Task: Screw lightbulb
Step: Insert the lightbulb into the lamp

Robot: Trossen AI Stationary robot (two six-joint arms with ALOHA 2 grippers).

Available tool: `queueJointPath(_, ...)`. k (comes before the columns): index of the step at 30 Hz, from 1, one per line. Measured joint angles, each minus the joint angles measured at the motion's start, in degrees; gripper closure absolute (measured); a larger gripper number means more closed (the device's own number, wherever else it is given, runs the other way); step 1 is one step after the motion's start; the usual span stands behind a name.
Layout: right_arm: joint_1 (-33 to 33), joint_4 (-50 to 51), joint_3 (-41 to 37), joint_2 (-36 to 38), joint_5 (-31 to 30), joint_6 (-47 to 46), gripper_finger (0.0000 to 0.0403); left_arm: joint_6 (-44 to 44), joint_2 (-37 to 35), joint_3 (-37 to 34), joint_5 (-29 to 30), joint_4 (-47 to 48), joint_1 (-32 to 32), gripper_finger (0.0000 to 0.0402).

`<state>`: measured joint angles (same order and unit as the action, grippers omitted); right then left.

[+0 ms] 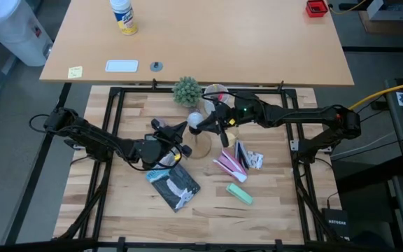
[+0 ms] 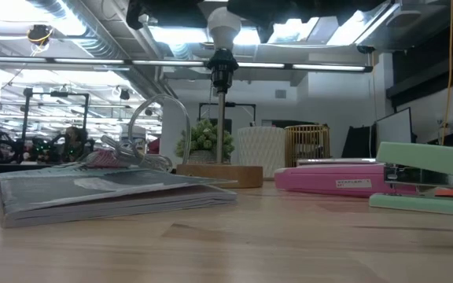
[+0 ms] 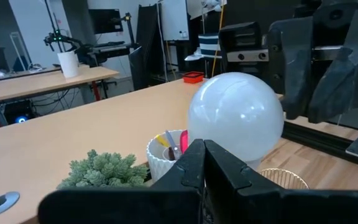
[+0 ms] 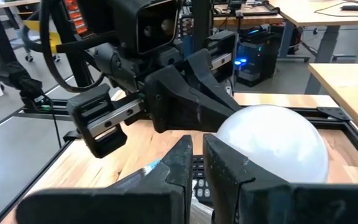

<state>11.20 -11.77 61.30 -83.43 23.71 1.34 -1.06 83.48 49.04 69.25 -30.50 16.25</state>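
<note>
Taking the wooden stand with its black socket [image 2: 222, 63] as the landmark, the left gripper [image 1: 175, 130] sits just to the stand's left in the high view, reaching in from the table's left side. In its own wrist view its two dark fingers [image 3: 219, 171] lie pressed nearly together in front of the globe, and whether they pinch the socket neck below the glass is hidden, so I cannot tell if they hold anything.

At the stand itself, the small whitish translucent lightbulb [image 2: 223, 30] stands upright on top of the black socket, its base out of sight inside the socket collar; in the high view it shows as a pale ball [image 1: 195, 120] above the round wooden foot [image 2: 219, 174]. That suggests the bulb is already seated and at least partly threaded; how many turns remain cannot be read here.

Just to the right of the stand, the right gripper [image 1: 214, 120] comes in from the table's right side and meets the bulb at its side. Its fingers [image 4: 227, 163] appear nearly closed beside the white globe [image 4: 272, 142], but the contact point is hidden, so its hold cannot be told either.

As a judgement, the task looks late: placing is done, and what is left is final tightening and letting go.
</note>
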Motion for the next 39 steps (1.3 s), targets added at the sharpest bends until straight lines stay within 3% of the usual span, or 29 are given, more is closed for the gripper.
queueJointPath(19, 0.0, 1.3, 0.0, 3.6, 1.3, 1.0, 0.0359, 0.0, 0.0, 0.0, 0.1, 0.9, 0.0, 0.04)
queueJointPath(29, 0.1, 1.2, 0.1, 4.4, -15.2, 8.9, 0.0359, -0.3, 0.0, 0.0, 1.5, 1.2, 3.0, 0.04)
queueJointPath(34, 0.1, -0.2, 0.1, 2.0, -16.7, 9.7, 0.0359, -2.3, 0.0, 0.0, 0.7, 1.2, 4.4, 0.04)
queueJointPath(39, 0.1, -1.9, 0.1, 1.0, -16.7, 9.7, 0.0359, -4.9, 0.0, 0.0, -6.3, 1.2, 3.1, 0.04)
